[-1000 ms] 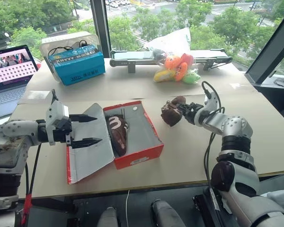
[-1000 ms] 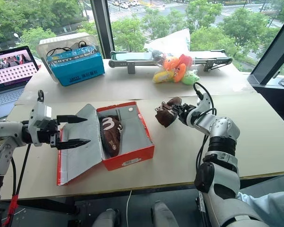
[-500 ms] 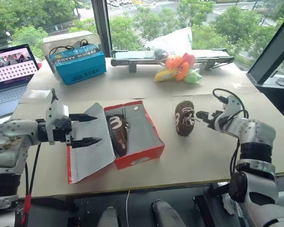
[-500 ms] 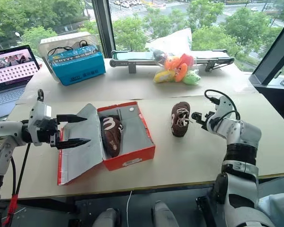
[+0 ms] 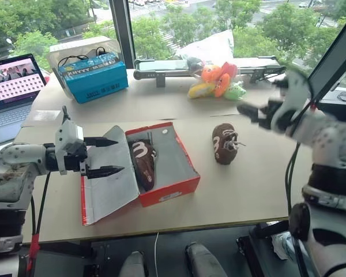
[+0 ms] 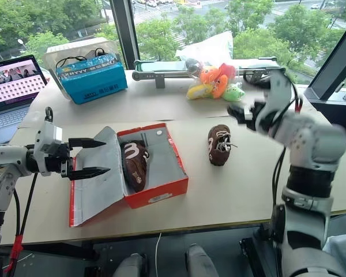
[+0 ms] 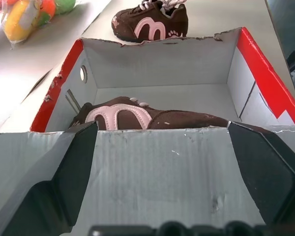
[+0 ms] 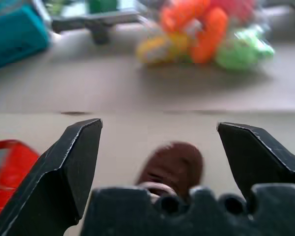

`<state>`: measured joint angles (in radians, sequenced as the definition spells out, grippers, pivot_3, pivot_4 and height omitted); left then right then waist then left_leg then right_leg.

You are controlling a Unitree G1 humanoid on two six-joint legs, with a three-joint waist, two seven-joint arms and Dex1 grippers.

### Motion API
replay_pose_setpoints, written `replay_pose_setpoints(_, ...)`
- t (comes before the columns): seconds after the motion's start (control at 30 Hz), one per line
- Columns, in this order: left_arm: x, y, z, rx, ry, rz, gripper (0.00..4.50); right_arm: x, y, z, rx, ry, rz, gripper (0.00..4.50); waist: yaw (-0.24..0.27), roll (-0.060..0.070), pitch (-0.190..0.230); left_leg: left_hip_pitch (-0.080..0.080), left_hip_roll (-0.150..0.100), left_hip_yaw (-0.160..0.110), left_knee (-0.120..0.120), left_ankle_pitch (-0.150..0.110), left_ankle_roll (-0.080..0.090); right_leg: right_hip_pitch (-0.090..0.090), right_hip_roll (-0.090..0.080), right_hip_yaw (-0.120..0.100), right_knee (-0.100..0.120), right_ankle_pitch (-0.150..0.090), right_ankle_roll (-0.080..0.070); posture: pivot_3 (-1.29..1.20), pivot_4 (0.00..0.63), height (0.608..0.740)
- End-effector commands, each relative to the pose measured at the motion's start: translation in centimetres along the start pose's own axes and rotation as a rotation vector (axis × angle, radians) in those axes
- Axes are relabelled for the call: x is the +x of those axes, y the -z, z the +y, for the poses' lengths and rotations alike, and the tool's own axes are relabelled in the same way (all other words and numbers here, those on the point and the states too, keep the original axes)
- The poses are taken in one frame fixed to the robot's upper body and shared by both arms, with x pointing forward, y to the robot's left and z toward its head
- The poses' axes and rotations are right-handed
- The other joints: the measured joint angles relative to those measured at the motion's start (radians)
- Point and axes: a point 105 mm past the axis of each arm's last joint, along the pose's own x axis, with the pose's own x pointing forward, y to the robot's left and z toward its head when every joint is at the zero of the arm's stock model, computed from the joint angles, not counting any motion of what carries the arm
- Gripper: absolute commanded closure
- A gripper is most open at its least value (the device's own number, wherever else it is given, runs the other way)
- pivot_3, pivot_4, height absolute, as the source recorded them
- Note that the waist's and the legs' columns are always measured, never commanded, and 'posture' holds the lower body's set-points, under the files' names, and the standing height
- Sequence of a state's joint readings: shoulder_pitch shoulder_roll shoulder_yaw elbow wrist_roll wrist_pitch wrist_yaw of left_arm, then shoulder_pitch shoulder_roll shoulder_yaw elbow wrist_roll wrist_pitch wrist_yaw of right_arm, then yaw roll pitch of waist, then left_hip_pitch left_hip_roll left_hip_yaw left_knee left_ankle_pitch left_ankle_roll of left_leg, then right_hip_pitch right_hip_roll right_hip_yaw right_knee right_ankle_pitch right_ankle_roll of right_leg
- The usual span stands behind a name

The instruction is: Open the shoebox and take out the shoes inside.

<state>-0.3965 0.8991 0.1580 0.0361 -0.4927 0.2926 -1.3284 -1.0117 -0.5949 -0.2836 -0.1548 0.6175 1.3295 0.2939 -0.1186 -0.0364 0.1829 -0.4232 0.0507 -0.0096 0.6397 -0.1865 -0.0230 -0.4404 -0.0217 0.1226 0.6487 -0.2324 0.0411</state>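
Tall windows with green trees behind frame a pale cardboard-covered table (image 5: 179, 104); on it the red rectangular cardboard shoebox (image 5: 181, 176) lies open, its white inside showing and its grey-lined hinged lid (image 5: 106, 184) folded flat toward the robot's left; one small dark brown shoe with a pale curved mark (image 5: 143, 163) lies inside along the box's left wall; the second dark brown shoe with pale laces (image 5: 224, 143) rests on the bare table to the right of the box, apart from it. The left gripper (image 5: 99, 156) hovers over the opened lid, its two black fingers spread wide and pointing toward the box, gripping nothing; the right gripper (image 6: 242, 115) is raised above the table beyond the free shoe, fingers spread and empty. Farther back lie a bag of orange, yellow and green plush toys (image 5: 216, 82), a blue box with white lettering (image 5: 94, 79) and, at the left edge, an open laptop (image 5: 11, 95).
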Motion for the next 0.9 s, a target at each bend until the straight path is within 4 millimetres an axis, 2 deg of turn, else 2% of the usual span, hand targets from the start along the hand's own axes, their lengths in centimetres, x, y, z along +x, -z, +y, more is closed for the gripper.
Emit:
replay_pose_setpoints(0.03,-0.5,-1.0,0.5,0.041,-0.016,-0.005,0.0,0.2,-1.3,4.5,-0.021,-0.182,0.03,0.03,0.002,-0.001,-0.001,0.0,0.0,0.0,0.0,0.0,0.0,0.0,0.0,0.0,0.0,0.0,0.0,0.0,0.15,0.74)
replay_pose_setpoints(0.07,-0.5,-1.0,0.5,0.04,-0.016,-0.006,0.0,0.5,-1.5,5.3,-0.007,-0.212,0.033,0.03,0.001,-0.001,-0.001,0.0,0.0,0.0,0.0,0.0,0.0,0.001,0.0,0.0,-0.001,0.0,0.0,0.0,0.15,0.74)
replay_pose_setpoints(0.1,-0.3,-1.0,0.4,0.036,-0.011,-0.01,0.0,1.5,-1.2,7.3,0.006,-0.276,0.058,0.03,0.001,-0.001,-0.001,0.0,0.0,0.0,0.0,0.0,0.0,0.001,0.0,0.0,-0.001,0.0,0.0,0.0,0.15,0.74)
replay_pose_setpoints(0.17,-0.1,-1.0,0.4,0.035,-0.006,-0.015,0.0,3.5,0.7,10.8,0.035,-0.379,0.132,0.03,-0.004,-0.001,-0.001,0.001,-0.001,0.001,0.0,0.0,0.0,0.001,-0.001,0.001,0.0,0.0,0.0,0.0,0.15,0.74)
replay_pose_setpoints(0.2,0.0,-1.0,0.4,0.035,-0.005,-0.017,0.0,4.1,1.6,11.6,0.038,-0.391,0.167,0.03,-0.004,-0.001,-0.001,0.001,0.0,0.001,0.0,0.0,0.0,0.001,0.0,0.001,0.0,0.001,0.0,0.0,0.15,0.74)
replay_pose_setpoints(0.33,0.1,-1.0,0.6,0.049,-0.018,-0.021,0.0,5.4,4.8,13.2,0.041,-0.412,0.261,0.03,0.01,-0.001,-0.001,-0.003,0.0,-0.001,0.0,0.0,0.0,-0.002,0.0,-0.001,0.001,0.003,-0.005,0.0,0.15,0.74)
replay_pose_setpoints(0.53,0.1,-0.8,0.5,0.042,-0.02,-0.021,0.0,6.5,6.9,15.1,0.069,-0.49,0.328,0.03,0.023,-0.001,-0.001,-0.009,-0.003,-0.001,0.002,0.0,0.0,-0.006,-0.004,-0.002,-0.001,0.004,-0.005,0.0,0.15,0.74)
replay_pose_setpoints(0.9,-0.1,-0.8,0.1,0.037,-0.023,-0.018,0.0,8.1,11.0,17.4,0.083,-0.602,0.452,0.03,0.017,-0.001,-0.001,-0.007,-0.001,-0.002,0.002,0.0,0.0,-0.005,-0.002,-0.002,0.001,0.004,-0.006,0.0,0.15,0.74)
